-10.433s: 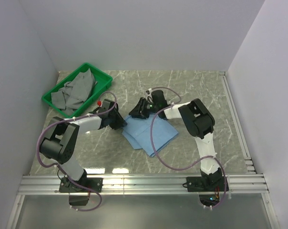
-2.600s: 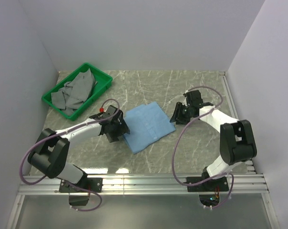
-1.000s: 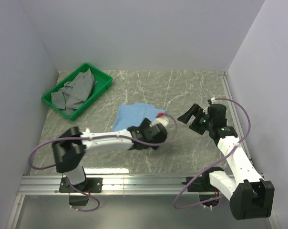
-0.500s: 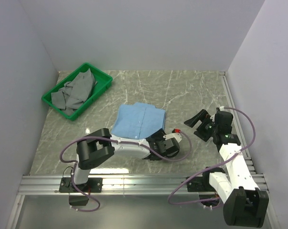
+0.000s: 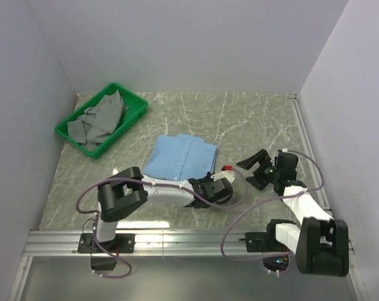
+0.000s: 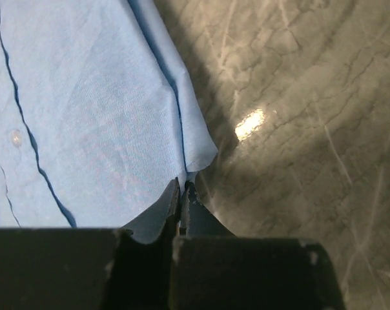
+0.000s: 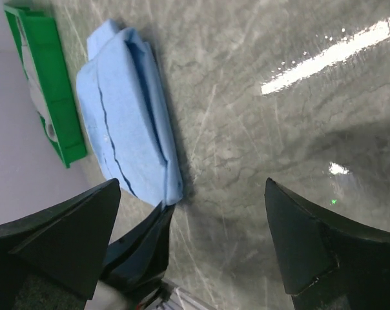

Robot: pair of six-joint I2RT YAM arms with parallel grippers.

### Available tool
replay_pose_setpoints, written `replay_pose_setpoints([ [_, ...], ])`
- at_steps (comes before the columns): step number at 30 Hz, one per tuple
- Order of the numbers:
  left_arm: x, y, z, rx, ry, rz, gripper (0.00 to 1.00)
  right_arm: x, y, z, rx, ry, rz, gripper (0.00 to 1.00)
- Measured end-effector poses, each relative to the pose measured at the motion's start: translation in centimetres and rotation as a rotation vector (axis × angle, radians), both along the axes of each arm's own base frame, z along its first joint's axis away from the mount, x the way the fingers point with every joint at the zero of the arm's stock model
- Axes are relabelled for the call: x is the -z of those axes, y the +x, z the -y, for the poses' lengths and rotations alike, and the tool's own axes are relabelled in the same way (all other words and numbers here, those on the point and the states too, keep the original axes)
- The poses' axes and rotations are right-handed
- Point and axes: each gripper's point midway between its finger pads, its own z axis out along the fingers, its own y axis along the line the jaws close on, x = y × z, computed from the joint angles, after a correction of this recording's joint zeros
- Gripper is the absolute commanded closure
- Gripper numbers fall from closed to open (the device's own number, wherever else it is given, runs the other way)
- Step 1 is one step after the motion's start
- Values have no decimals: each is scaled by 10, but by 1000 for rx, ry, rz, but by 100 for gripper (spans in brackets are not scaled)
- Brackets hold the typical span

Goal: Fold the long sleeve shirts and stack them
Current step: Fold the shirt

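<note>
One folded blue shirt (image 5: 180, 157), corner tip hidden inside pinching left claw (image 6: 182, 188)

My right hand (image 7: 192, 187) gapes wide, its dark fingers (image 7: 59, 232) at seven and five o'clock with desk (image 7: 259, 148) showing between them. The folded blue shirt (image 7: 127, 123) lies flat at ten o'clock. The green bin (image 7: 43, 84) is near it at the frame edge. The left hand (image 7: 146, 242) meets the shirt's near corner at seven o'clock; I can't make out its grip from here.
</note>
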Motion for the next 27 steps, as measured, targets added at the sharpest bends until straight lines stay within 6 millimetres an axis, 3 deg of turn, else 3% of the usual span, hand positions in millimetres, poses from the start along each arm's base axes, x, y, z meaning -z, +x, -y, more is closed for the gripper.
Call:
replay_pose_setpoints([
  [5,-21,2,-3,-42,-123,-45,99,14,11,-21,-47,83,-31,0],
  [10,-34,6,-3,-73,-215,-76,99,30,14,-62,-153,142,-58,0],
  [16,-28,2,-3,-83,-238,-118,100,28,26,-114,-257,263,-40,0],
  [23,-26,1,-3,-96,-255,-140,99,26,43,-150,-312,330,-27,2],
  [27,-26,-1,-2,-101,-263,-155,100,27,46,-168,-345,313,-26,10],
])
